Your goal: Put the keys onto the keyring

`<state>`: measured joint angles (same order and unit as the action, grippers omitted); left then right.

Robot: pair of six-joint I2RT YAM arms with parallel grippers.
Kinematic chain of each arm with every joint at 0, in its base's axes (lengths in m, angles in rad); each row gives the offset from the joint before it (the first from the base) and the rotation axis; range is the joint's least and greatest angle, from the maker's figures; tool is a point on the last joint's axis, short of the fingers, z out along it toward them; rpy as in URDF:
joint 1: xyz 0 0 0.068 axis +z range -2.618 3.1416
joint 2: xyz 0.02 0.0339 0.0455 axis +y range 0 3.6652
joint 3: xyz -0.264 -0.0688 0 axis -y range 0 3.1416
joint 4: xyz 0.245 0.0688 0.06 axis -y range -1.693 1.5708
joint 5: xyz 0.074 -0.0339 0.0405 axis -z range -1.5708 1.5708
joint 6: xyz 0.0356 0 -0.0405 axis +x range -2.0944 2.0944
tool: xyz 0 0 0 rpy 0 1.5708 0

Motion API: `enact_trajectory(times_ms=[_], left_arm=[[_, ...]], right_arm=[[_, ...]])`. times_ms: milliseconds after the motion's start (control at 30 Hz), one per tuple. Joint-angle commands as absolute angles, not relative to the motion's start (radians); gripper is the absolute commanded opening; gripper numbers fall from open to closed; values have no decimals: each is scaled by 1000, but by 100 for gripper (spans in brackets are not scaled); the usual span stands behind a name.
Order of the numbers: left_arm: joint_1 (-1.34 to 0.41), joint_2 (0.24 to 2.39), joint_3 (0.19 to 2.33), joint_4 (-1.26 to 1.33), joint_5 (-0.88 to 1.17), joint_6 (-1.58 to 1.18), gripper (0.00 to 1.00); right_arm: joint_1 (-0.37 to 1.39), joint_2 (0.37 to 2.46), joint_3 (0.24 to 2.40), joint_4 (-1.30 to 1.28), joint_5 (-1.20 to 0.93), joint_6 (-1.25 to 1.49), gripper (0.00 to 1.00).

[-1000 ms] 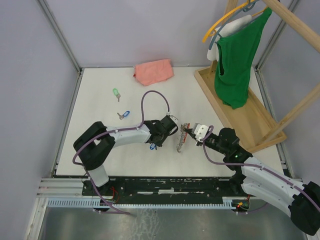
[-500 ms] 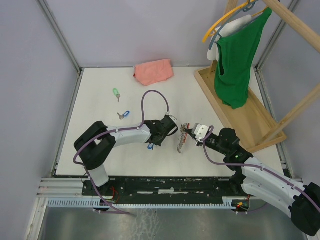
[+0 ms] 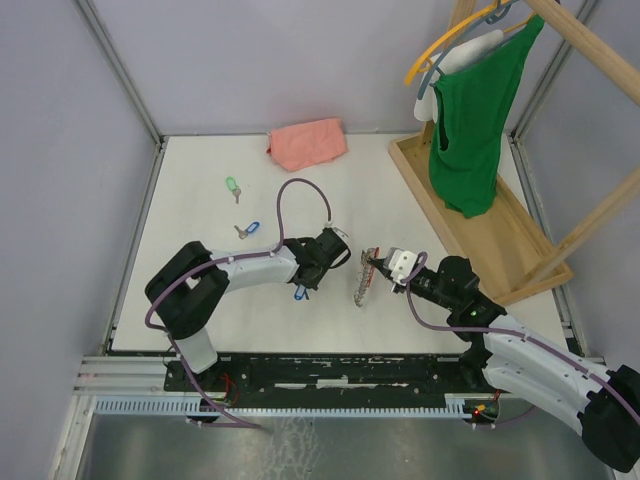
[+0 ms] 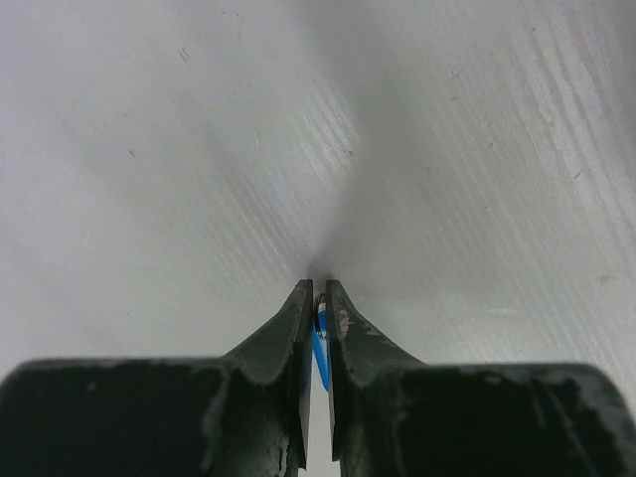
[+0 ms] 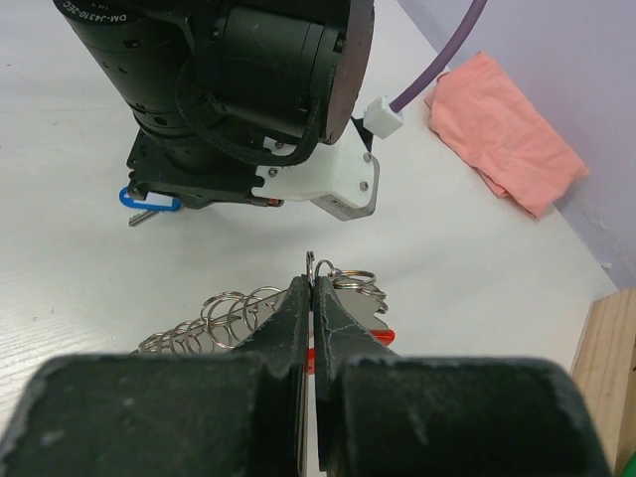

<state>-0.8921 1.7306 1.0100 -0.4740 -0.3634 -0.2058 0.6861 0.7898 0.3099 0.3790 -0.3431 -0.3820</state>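
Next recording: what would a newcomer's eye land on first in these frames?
The green top hanging on the wooden rack at far right catches the eye first, then the pink cloth at the back of the table. Mid-table, the left tool pinches a blue-headed key beside the right tool, shut on a chain of keyrings.

Right tool (image 5: 312, 285) seemingly pinching keyring (image 5: 356, 281).

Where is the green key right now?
In the top view, the green key lies on the left side of the table, between the pink cloth and a loose blue key.
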Motion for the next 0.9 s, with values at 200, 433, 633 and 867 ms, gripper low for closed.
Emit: enact_trajectory(times_ms=[200,433,633,867], left_arm=[[-884,1669,1005,-486,-338,-257,18],[-877,1651,1006,-497,-326,-265,18],[-874,1665,1005,-503,-321,-268,19],[-873,1675,1002,-503,-309,-268,19]], right_arm=[[684,781,331,422,-362,-388,1],[685,781,333,417,-367,-389,1],[683,781,332,414,-368,-389,1],[684,785,334,412,-371,-389,1]])
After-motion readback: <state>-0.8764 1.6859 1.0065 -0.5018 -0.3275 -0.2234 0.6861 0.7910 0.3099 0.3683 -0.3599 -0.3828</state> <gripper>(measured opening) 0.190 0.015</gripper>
